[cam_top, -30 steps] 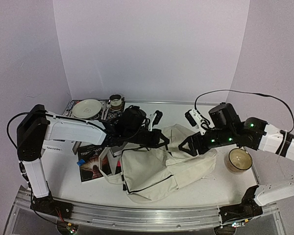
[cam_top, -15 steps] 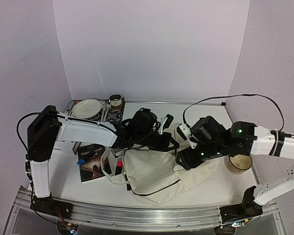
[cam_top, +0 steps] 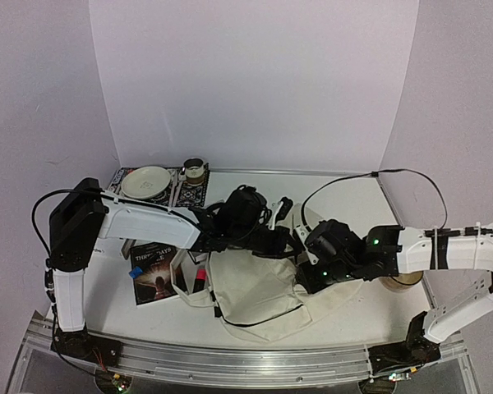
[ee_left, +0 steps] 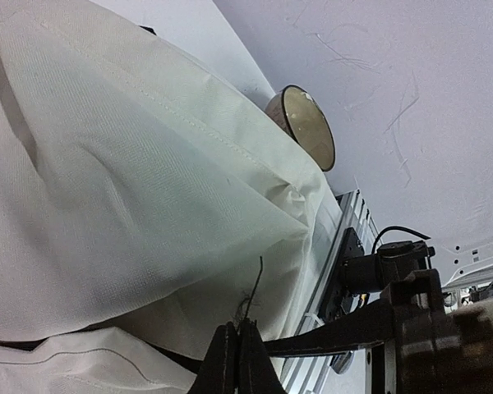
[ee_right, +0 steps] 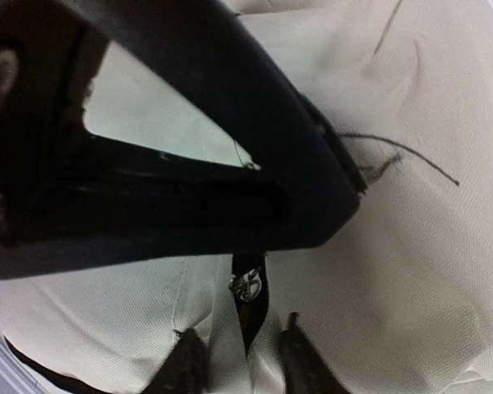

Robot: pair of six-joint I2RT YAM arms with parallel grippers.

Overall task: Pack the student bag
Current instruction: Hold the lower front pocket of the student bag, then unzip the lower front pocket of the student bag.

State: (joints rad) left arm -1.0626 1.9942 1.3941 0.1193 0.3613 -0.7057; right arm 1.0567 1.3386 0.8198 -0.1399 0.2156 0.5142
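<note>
On the desk's near half, the student bag lies slumped. The left tool is clenched on its black strap; the right tool straddles the zipper, grip unclear. Opposed pulls could slip the fabric free.

- A pale back wall stands behind the far edge of the table. It is evenly lit.
- The left wall and the right wall are a light lilac. Each meets the back wall at a straight vertical seam.
- The table has a white top. Shadows on it are soft, with no hard edges.
- An aluminium rail with long slots runs along the table's near edge.
- In the left wrist view, the right wall shows thin scratches and scuff lines.
- A grey surface lies below the rail at the near left. Whether it is floor cannot be told.
</note>
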